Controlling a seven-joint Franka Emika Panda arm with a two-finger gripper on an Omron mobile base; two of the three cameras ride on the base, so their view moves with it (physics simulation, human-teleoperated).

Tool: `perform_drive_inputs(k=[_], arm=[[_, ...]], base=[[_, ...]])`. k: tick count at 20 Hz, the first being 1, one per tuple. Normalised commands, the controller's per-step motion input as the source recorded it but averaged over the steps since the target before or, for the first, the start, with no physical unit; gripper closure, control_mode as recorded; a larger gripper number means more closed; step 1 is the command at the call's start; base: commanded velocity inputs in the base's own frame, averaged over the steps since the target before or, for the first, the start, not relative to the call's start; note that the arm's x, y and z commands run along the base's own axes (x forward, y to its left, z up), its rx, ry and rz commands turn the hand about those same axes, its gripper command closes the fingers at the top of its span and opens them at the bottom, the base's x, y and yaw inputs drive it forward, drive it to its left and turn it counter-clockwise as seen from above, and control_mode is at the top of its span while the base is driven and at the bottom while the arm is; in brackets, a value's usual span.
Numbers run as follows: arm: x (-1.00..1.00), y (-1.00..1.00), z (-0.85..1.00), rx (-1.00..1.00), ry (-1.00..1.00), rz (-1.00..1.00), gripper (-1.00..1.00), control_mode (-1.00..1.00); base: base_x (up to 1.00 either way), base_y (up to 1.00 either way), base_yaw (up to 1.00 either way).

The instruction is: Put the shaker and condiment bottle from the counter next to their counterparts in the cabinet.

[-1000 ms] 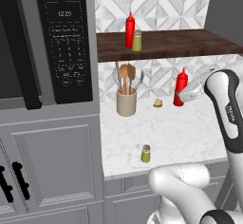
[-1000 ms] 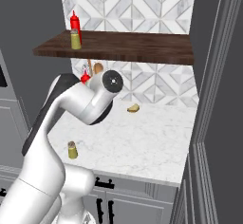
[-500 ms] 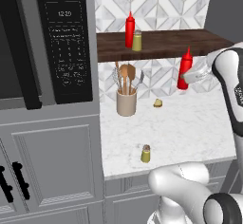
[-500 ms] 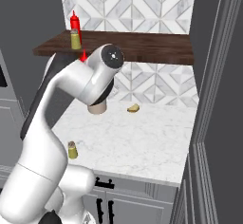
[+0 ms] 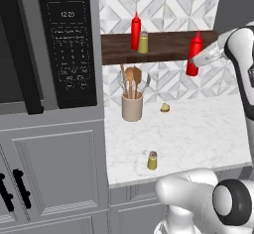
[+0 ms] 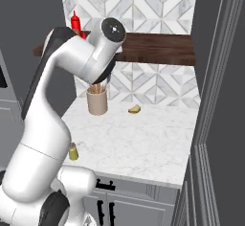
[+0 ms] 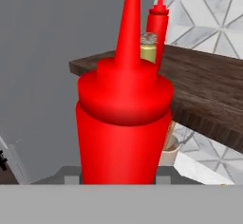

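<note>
Red condiment bottle [image 5: 195,53] upright, nozzle pointing up

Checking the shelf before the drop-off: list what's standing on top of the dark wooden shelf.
On the shelf stand a red squeeze bottle and an olive shaker, side by side near its left end. The held condiment bottle and the arm hide part of the board.

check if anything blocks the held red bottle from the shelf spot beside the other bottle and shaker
Nothing visible does. The gripper holds the condiment bottle at the cabinet board's front edge; the board between it and the counterparts looks bare.
</note>
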Motion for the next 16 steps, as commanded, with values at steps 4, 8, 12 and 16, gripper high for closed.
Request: perform_drive_inputs(k=[4,8,12,16], arm=[[0.56,0.0,0.19,0.0,0.0,0.0,1.0,-1.0],[0.7,0.0,0.14,0.0,-0.01,0.0,1.0,-1.0],[0.51,0.0,0.28,0.0,-0.07,0.0,1.0,-1.0],[0.39,0.0,0.23,0.01,-0.05,0.0,1.0,-1.0]], base=[[0.0,0.0,0.0],[0.0,0.0,0.0],[0.0,0.0,0.0],[0.0,0.0,0.0]])
